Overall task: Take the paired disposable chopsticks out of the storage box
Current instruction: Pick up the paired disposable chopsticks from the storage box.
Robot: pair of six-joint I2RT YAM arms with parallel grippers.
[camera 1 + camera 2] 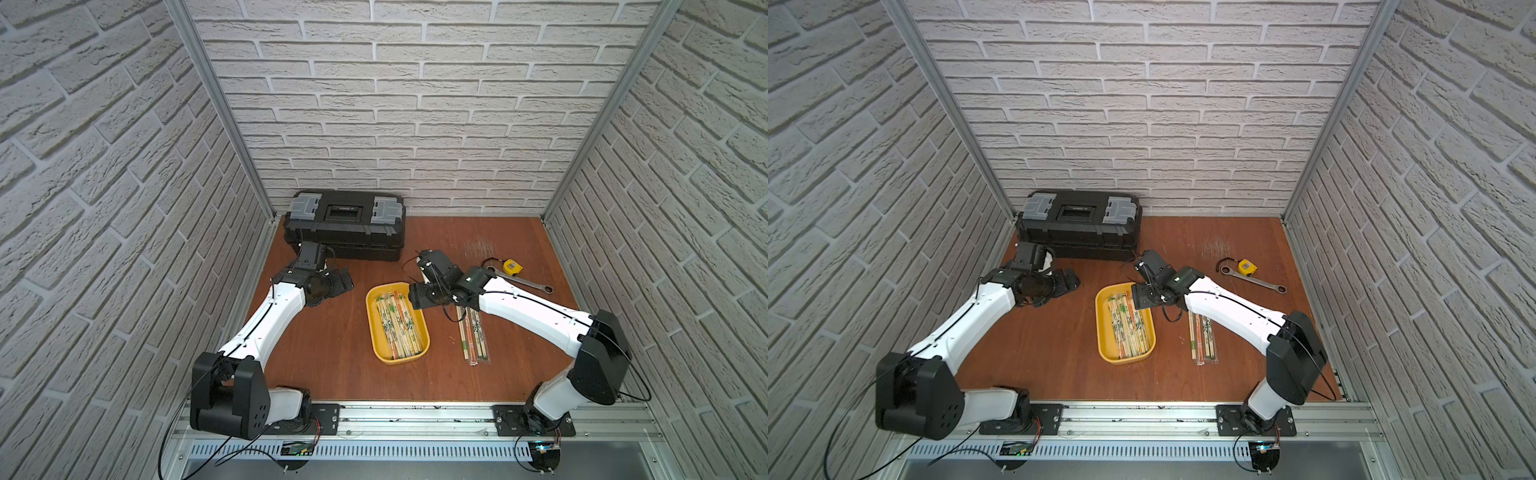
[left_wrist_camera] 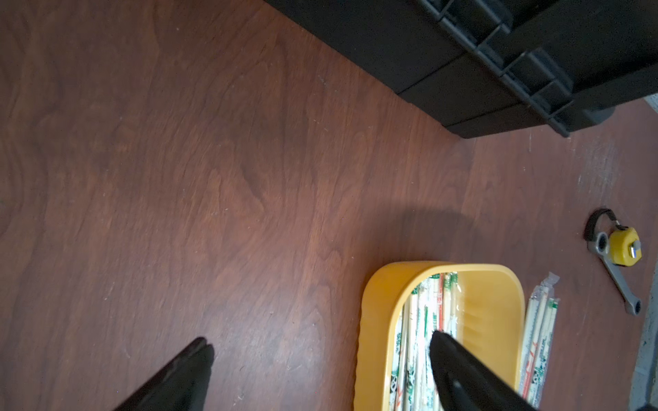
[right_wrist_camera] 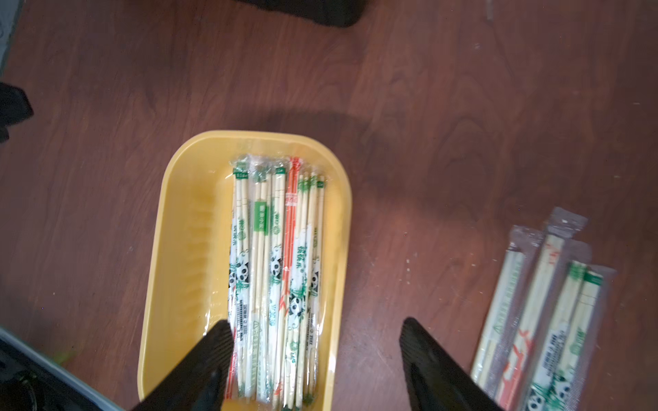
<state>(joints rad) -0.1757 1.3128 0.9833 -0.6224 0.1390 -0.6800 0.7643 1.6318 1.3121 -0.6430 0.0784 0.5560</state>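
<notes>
Your right end effector [image 3: 317, 322] is spread and pinching nothing. In the right wrist view one finger sits at the left edge of the bundle, lower middle of the frame. The other hangs over bare worktop [image 3: 391, 178] outside the rim. My guess is you're lining up on the next pair, but straddling the wall like that won't close on much. The tips are well above the worktop.

Most of the paired disposable chopsticks [image 3: 277, 249] lie packed lengthwise in the storage box [image 3: 192, 249], mid-frame in both top views. A few loose pairs [image 1: 473, 336] lie side by side on the worktop just right of the box, partly under your right arm [image 1: 532, 307]. That's probably the drop-off row, kept parallel so it stays tidy.

The left end effector [image 2: 320, 338] is spread too and empty, left of the box near the black toolbox [image 1: 345, 224]. It's presumably parked out of the way.

The top views show the right fingers sticking out past the wrist, but the wrist camera better shows the gap and the panda prints. The top views do show the tape measure [image 1: 512, 266] and wrench [image 1: 523, 282] at right, which that wrist view misses.
</notes>
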